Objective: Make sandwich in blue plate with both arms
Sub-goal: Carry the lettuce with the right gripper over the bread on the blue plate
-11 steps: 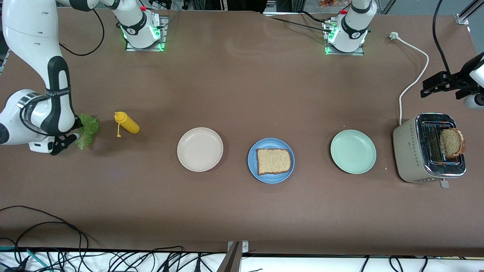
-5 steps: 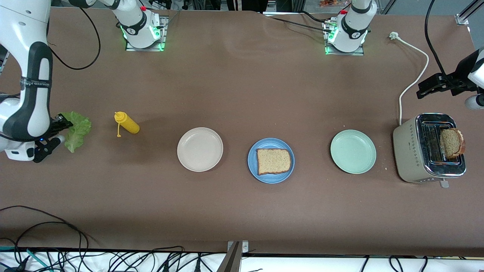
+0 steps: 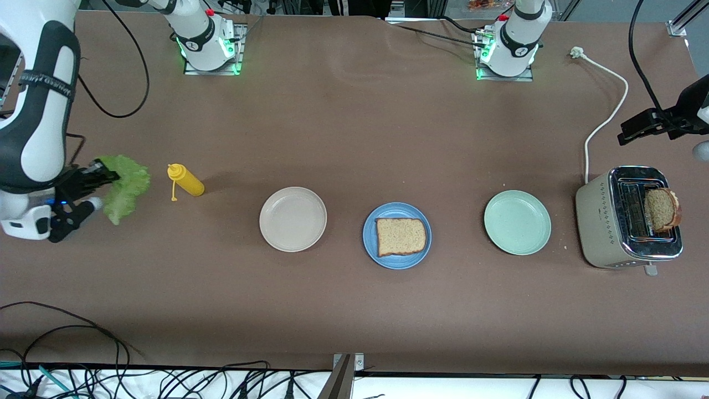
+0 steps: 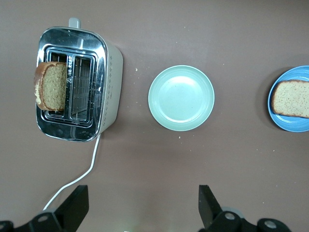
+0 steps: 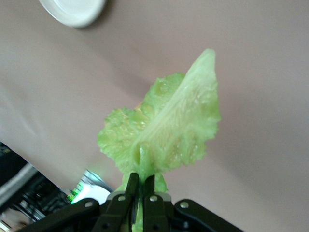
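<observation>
The blue plate [image 3: 396, 255] sits mid-tabletop [image 3: 354, 310] with one bread slice [image 3: 401, 236] on it, well apart from both grippers, between a cream plate [image 3: 293, 219] and a mint plate [image 3: 517, 222]. Toward the right arm's end, the right gripper [image 3: 102, 177] is pinched tight on a lettuce leaf [image 3: 126, 185], lifted clear beside a yellow bottle [image 3: 186, 180]. The left gripper [image 3: 631, 130] hangs above the tabletop, fingers spread wide and holding nothing, near the toaster [image 3: 628, 217], which holds a second slice [image 3: 662, 209].

lettuce leaf [image 3: 126, 185]: ruffled bright green | bread slice [image 3: 401, 236]: speckled brown, darker crust | plates: blue plate [image 3: 370, 244], cream-white plate [image 3: 292, 219], mint-green plate [image 3: 517, 222] | squeeze bottle [image 3: 186, 180]: yellow | toaster [image 3: 606, 227]: beige, chrome top | table [image 3: 354, 138]: brown
</observation>
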You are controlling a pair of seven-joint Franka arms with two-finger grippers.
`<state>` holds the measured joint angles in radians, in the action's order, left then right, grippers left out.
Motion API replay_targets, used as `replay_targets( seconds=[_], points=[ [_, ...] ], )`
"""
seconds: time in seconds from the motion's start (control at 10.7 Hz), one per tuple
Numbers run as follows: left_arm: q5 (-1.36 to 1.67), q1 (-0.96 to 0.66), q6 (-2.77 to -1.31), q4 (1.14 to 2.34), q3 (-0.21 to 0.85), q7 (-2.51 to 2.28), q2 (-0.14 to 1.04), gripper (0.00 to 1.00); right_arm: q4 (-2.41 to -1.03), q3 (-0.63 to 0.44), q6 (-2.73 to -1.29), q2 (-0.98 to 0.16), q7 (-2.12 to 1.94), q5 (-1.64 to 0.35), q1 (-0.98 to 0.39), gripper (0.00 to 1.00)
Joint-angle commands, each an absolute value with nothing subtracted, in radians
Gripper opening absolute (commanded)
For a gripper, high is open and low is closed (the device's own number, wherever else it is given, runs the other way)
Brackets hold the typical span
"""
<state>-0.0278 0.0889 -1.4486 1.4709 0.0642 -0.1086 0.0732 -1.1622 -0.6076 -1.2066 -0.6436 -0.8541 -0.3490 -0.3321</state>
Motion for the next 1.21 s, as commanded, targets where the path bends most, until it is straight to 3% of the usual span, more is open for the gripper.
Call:
replay_targets(
  seconds=[0.0, 0.09, 0.28, 0.65, 1.12],
  points=[
    [-0.048, 0.097, -1.436, 1.468, 0.071, -0.115, 0.069, 1.0, -1.123, -0.611, -1.184, -0.653, -0.647, -0.535, -0.447, 0.0],
    [-0.048, 0.097, -1.436, 1.468, 0.071, -0.115, 0.071, 1.0, -1.091, -0.607, -1.195, -0.653, -0.553, -0.59, -0.493, 0.0],
    [-0.046, 0.107, -1.434, 1.47, 0.071, -0.115, 0.071, 1.0, -1.08, -0.54, -1.352, -0.661, -0.384, -0.694, -0.561, 0.0],
    [-0.046, 0.109, -1.436, 1.47, 0.071, -0.115, 0.071, 1.0, -1.08, -0.211, -1.752, -0.716, -0.105, -0.698, -0.577, 0.0],
    [-0.046, 0.11, -1.434, 1.47, 0.071, -0.115, 0.071, 1.0, -1.081, -0.014, -2.19, -0.862, 0.073, -0.699, -0.624, 0.0]
  ],
)
